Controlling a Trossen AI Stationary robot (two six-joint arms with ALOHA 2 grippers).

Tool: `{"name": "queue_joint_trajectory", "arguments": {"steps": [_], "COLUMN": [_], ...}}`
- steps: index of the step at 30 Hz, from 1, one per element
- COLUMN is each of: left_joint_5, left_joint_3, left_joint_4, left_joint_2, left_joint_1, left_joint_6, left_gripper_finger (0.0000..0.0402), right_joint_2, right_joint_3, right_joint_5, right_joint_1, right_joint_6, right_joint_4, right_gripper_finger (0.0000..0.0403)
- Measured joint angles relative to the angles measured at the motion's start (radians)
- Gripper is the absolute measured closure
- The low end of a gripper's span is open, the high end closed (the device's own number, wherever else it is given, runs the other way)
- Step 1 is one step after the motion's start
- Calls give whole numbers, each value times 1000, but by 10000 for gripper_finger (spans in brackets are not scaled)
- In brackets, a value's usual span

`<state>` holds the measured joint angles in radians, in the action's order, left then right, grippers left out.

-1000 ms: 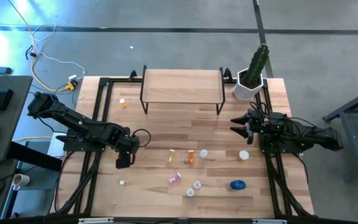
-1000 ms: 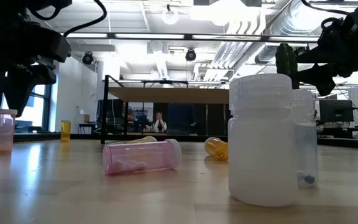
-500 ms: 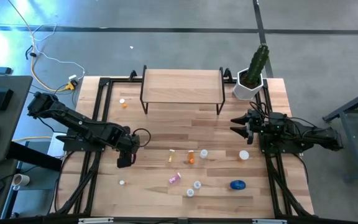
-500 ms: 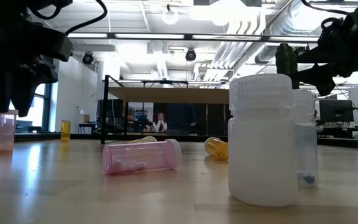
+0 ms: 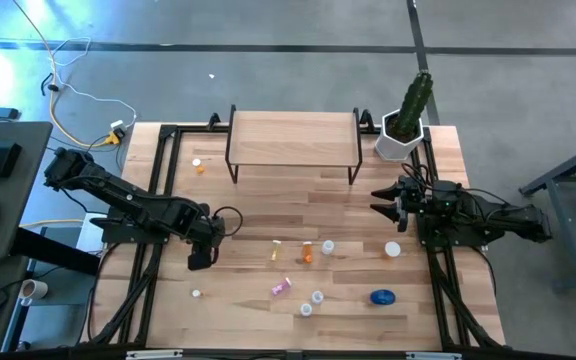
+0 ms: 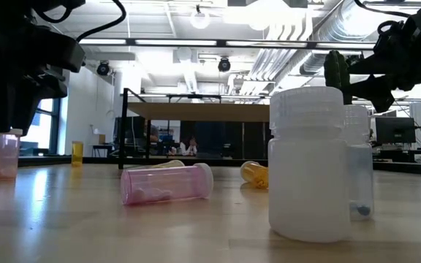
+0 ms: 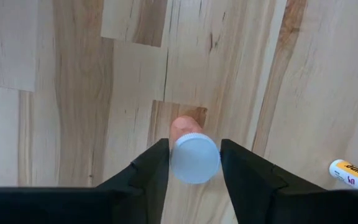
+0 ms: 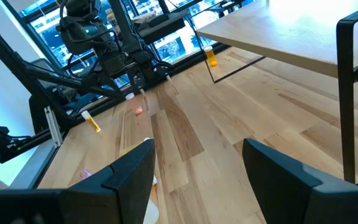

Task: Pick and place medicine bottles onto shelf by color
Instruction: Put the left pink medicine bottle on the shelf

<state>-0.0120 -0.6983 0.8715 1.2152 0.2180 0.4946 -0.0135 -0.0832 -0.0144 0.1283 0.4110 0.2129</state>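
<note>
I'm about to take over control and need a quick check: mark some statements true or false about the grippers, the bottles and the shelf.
1. The left gripper straddles an upright pink bottle with a white cap. True.
2. The shelf already carries several bottles. False: its top is bare.
3. The right gripper holds the blue jar. False: it is open and empty; the jar sits on the table.
4. A pink bottle lies on its side. True.
5. The cactus pot stands beside the shelf. True.
</note>
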Motion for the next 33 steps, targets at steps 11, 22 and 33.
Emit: {"name": "queue_joint_trajectory", "arguments": {"steps": [11, 22, 33], "left_joint_5": [3, 44, 95], "left_joint_3": [0, 0, -156], "left_joint_4": [-1, -2, 14], "left_joint_2": [-2, -2, 0], "left_joint_1": [0, -3, -75], "left_joint_6": [0, 6, 8], "left_gripper_finger": [297, 297, 298], "right_joint_2": [0, 0, 0], "right_joint_3": [0, 0, 0], "right_joint_5": [0, 0, 0], "right_joint_1": [0, 0, 0], "right_joint_6": [0, 0, 0], "right_joint_4": [0, 0, 0], "right_gripper_finger": [169, 169, 169]}}
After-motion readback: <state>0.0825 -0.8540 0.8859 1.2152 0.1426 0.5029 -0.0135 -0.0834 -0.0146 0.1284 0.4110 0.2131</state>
